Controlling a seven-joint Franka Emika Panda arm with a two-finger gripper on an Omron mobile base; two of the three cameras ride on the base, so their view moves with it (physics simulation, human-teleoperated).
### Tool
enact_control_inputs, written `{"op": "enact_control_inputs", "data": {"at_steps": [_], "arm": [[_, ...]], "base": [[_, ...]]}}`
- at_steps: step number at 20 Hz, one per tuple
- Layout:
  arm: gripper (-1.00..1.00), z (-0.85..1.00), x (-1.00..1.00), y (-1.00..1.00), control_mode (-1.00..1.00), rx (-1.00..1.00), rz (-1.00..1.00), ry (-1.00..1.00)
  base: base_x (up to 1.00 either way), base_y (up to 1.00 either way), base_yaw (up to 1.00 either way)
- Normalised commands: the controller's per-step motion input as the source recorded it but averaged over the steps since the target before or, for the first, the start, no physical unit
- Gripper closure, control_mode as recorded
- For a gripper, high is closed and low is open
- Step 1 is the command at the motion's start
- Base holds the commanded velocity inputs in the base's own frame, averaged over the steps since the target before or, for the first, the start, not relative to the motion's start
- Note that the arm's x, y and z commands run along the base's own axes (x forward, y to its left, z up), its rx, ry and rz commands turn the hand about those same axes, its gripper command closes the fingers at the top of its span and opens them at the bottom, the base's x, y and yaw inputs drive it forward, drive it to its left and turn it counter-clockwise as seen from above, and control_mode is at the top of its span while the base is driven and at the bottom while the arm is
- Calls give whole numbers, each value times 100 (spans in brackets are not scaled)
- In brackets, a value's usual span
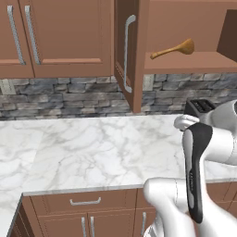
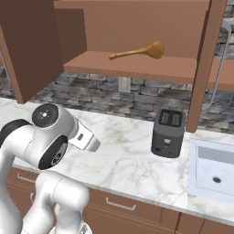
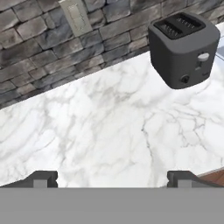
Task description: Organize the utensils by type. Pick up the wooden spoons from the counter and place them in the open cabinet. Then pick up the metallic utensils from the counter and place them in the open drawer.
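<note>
One large golden-brown wooden spoon [image 1: 176,49] [image 2: 139,51] lies on the shelf of the open cabinet [image 1: 185,63] [image 2: 137,67], its bowl to the right. The cabinet's door [image 1: 127,51] stands swung out with a silver bar handle. My gripper [image 3: 113,179] is open, its two dark fingertips [image 3: 43,178] wide apart with nothing between them. It looks down over bare white marble counter [image 3: 109,127] [image 1: 92,148] [image 2: 128,160]. The metallic utensils and the open drawer are out of view.
A dark grey toaster [image 3: 183,48] [image 2: 168,132] [image 1: 200,106] stands on the counter by the stone backsplash. A white sink [image 2: 212,169] lies to its right. Closed wall cabinets [image 1: 55,37] hang at the left. A wall outlet [image 3: 75,16] sits in the stone.
</note>
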Motion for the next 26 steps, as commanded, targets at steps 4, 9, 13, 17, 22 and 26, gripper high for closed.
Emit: {"op": "enact_control_inputs", "data": {"at_steps": [4, 9, 13, 17, 22, 26], "arm": [[-100, -14, -19, 6, -100, -8, 2, 0], [-100, -17, -35, 3, -100, -6, 3, -6], [-100, 0, 0, 0, 100, 0, 0, 0], [-100, 0, 0, 0, 100, 0, 0, 0], [-100, 0, 0, 0, 100, 0, 0, 0], [-100, 0, 0, 0, 100, 0, 0, 0]], "base": [[0, 0, 0], [0, 0, 0], [-67, 0, 1], [-60, 0, -8], [-46, -5, -29], [-32, -13, -48]]}}
